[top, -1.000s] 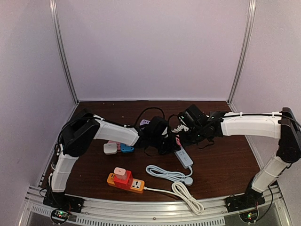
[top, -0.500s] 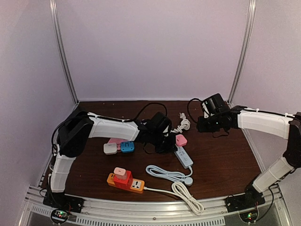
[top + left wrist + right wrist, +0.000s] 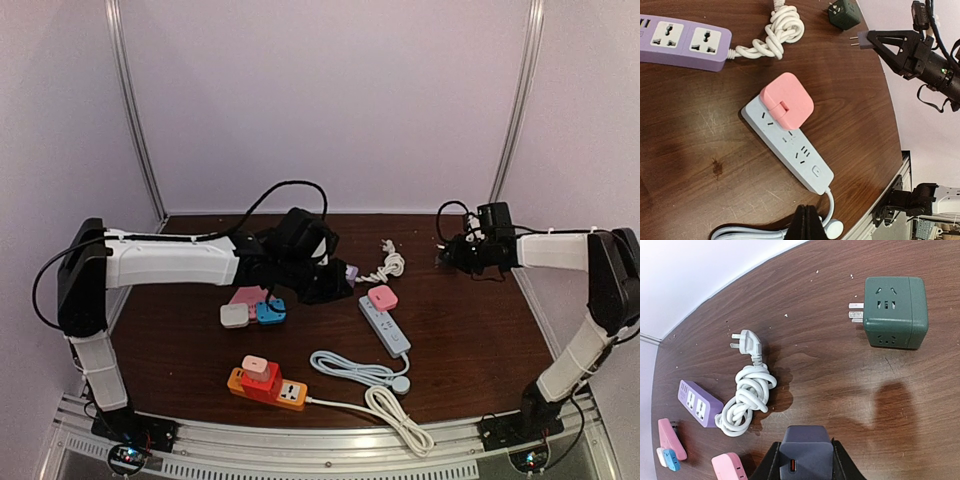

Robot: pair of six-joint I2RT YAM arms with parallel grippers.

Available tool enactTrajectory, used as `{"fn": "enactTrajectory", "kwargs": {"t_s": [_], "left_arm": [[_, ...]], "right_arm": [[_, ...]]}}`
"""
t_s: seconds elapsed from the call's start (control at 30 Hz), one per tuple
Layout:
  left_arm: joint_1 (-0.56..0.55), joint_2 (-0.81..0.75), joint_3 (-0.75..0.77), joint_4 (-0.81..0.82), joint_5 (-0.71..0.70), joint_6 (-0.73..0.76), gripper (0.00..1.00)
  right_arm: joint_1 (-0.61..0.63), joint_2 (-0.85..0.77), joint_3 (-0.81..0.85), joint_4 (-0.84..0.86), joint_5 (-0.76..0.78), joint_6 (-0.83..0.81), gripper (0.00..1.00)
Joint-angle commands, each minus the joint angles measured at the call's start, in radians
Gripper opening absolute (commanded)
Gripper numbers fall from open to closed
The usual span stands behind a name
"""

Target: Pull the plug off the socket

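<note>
Right end effector [image 3: 805, 462] clamped on a grey USB charger plug [image 3: 805, 452], one finger on each side of the body. Held in the air over the right rear of the worktop [image 3: 470, 330], well apart from every socket. From the left wrist view: both prongs bare, pointing left, nothing on them. Judged: the pull itself is done for this plug. Nearby on the wood, a dark green cube socket [image 3: 895, 312], own pins exposed, untouched.

Left end effector [image 3: 806, 222] pinched together on nothing, hovering near the far end of the pale blue power strip [image 3: 790, 150]. Likeliest socket for this task, judging by the left arm posted near it. Not pressing on the strip, as far as can be told.

Left to do: probably just setting the grey USB charger plug down and letting go. Unclear whether more pulls are wanted:
- pink plug [image 3: 786, 102] seated at the far end of the pale blue power strip
- second pink plug [image 3: 256, 368] seated on the orange-and-red power strip [image 3: 290, 394] near the front edge

Elsewhere: purple power strip [image 3: 680, 42] with nothing plugged in, and a coiled white cable [image 3: 777, 32] running from its end, cable plug loose on the wood. White plug [image 3: 234, 316] and blue plug [image 3: 269, 313] side by side at left middle, seated on a pink socket.
</note>
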State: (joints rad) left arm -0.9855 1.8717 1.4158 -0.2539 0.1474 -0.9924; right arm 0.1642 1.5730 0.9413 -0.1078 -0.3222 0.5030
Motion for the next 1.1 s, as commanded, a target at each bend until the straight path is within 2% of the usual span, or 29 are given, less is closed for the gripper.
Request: {"fn": "enactTrajectory", "kwargs": {"t_s": [0.0, 0.57, 0.9, 1.07], "left_arm": [[0.015, -0.057, -0.054, -0.012, -0.046, 0.032, 0.00], [0.019, -0.091, -0.076, -0.042, -0.069, 0.038, 0.00], [0.019, -0.083, -0.096, -0.003, -0.067, 0.016, 0.00], [0.019, -0.080, -0.104, 0.008, -0.068, 0.007, 0.00]], "right_arm": [[-0.054, 0.078, 0.009, 0.129, -0.133, 0.040, 0.17], [-0.101, 0.263, 0.064, 0.240, -0.215, 0.083, 0.20], [-0.117, 0.278, 0.049, 0.192, -0.192, 0.058, 0.36], [-0.124, 0.286, 0.045, 0.185, -0.197, 0.048, 0.36]]}}
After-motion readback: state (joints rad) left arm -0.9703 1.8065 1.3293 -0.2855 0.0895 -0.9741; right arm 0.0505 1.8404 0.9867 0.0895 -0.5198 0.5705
